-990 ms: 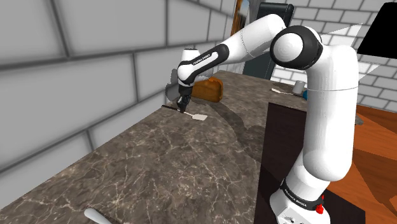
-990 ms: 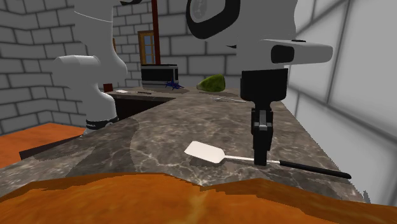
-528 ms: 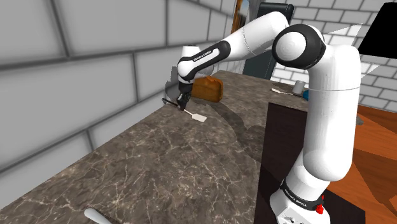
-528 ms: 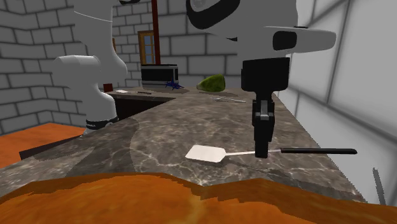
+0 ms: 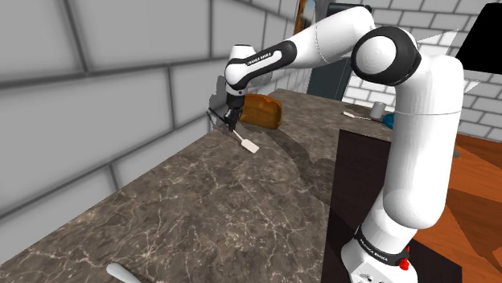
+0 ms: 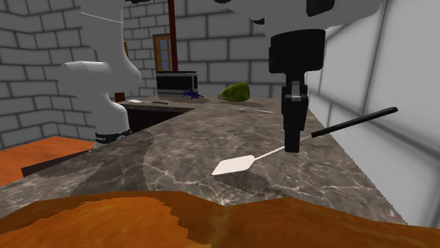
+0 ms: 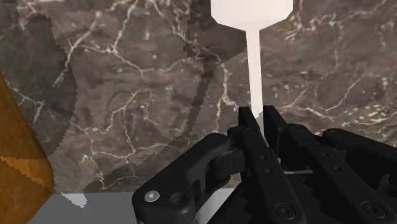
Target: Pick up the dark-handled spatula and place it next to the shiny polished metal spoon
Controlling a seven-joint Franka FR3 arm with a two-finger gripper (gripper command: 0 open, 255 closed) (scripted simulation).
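Grey brick walls (image 6: 56,49) back a marbled worktop (image 6: 169,165). Above it, the end effector (image 6: 290,144) is clamped on the spatula (image 6: 233,166), which hangs tilted, white blade low and dark handle raised.

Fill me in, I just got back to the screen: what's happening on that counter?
The white arm's black hand is shut on the thin shaft of the spatula and holds it above the marble counter. The spatula hangs tilted, with its pale blade low and its dark handle raised. The blade appears just clear of the surface. A brown loaf sits close behind the hand in the shoulder view. The spatula is not yet set down anywhere.
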